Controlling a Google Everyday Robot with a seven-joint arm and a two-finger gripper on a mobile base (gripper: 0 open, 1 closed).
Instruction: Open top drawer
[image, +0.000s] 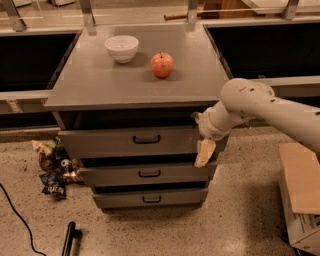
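The top drawer (115, 142) is the tallest of three grey drawer fronts in the cabinet. It has a small black pull handle (146, 139) at its middle, and a dark gap shows above it under the cabinet top. My gripper (204, 152) hangs downward from the white arm (250, 102) at the drawer's right end. It overlaps the drawer's right corner, well to the right of the handle. The two shorter drawers (145, 175) sit below, each with its own small handle.
A white bowl (121, 47) and a red apple (162, 64) stand on the cabinet top (100, 80). Crumpled wrappers (52, 165), a black cable (15, 217) and a black tool (70, 239) lie on the floor at left. A cardboard box (302, 195) stands at right.
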